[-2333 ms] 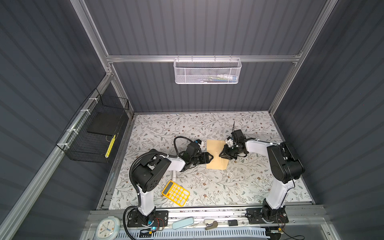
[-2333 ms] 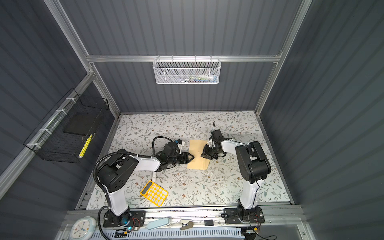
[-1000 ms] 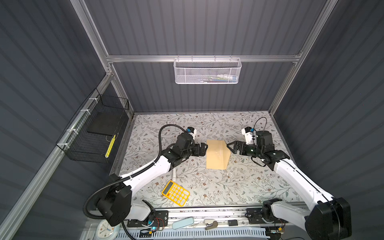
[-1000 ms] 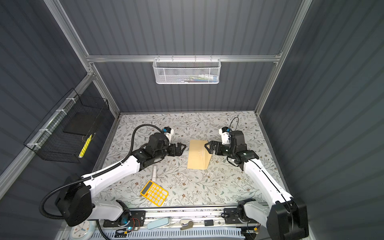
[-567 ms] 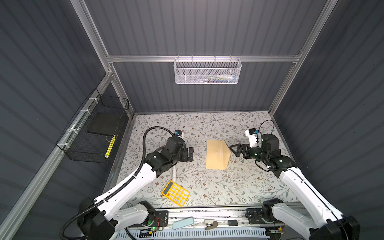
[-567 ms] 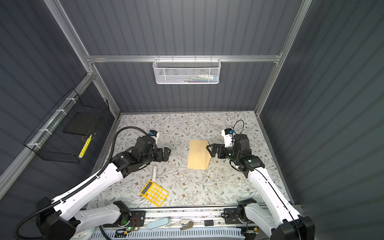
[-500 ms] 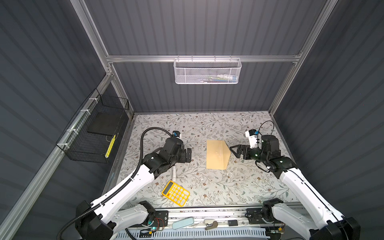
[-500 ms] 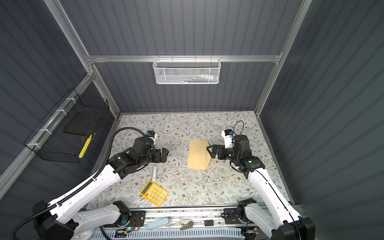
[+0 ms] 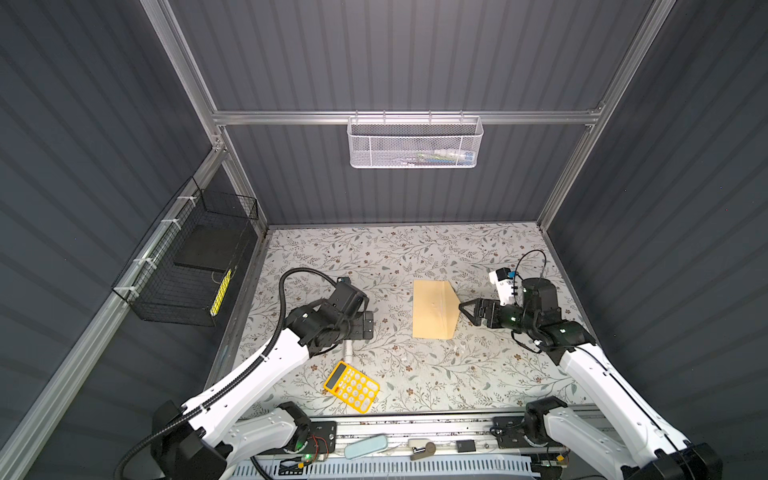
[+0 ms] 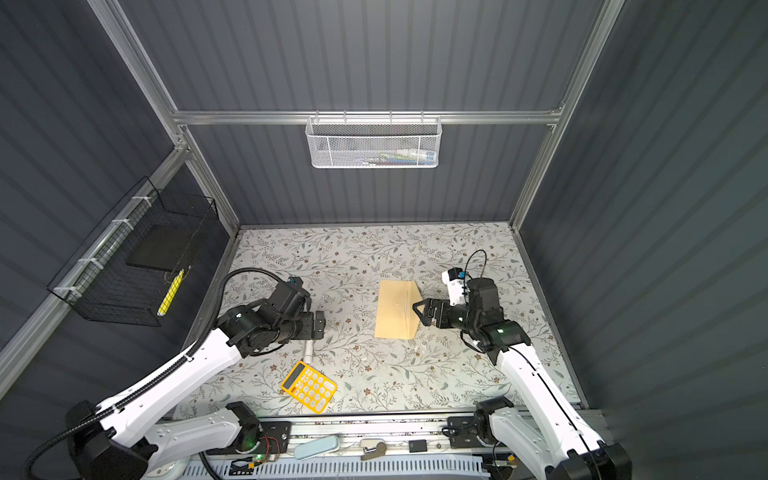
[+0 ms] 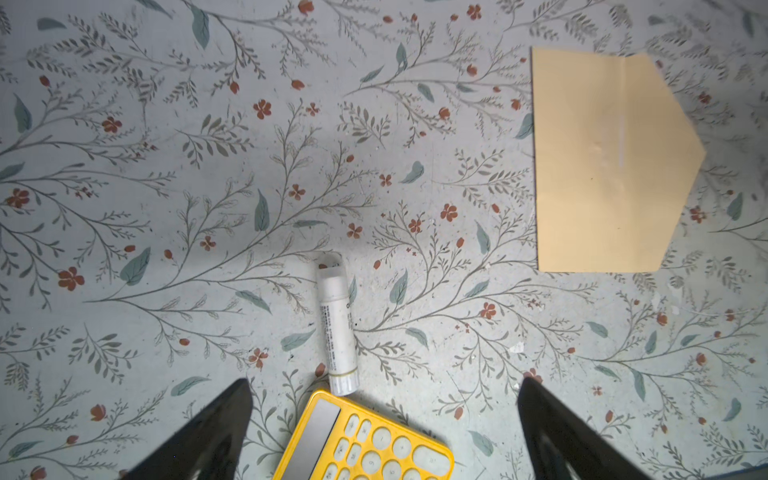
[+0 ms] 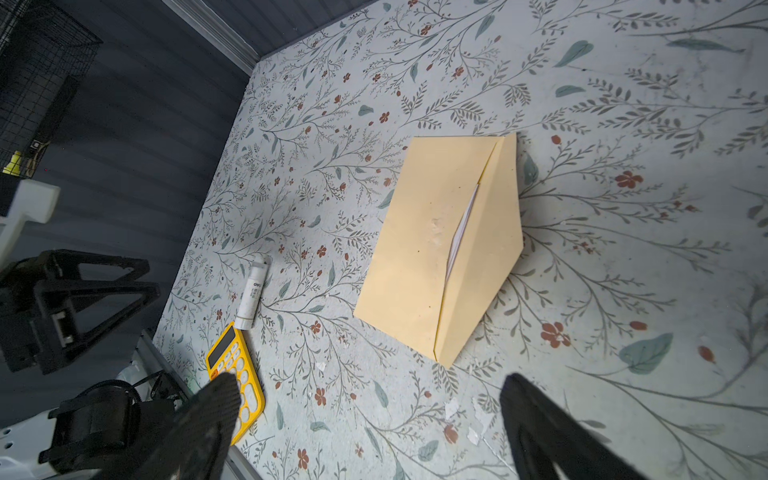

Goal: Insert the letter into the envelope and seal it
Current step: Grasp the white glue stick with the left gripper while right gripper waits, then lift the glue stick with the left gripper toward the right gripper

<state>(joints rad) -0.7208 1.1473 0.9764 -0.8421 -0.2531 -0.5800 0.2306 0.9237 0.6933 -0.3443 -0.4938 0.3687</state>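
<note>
Right hand gapes just beside the envelope flap tip, seemingly apart.

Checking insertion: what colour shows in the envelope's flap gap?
White letter, clearest in the right wrist view.

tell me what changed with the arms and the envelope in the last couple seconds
Both arms pulled away from the envelope. The left pincer drew back leftward and is now open near the glue stick. The right pincer backed off rightward and is open just off the flap tip. Neither holds anything. The envelope, glue stick and yellow calculator stayed put.
</note>
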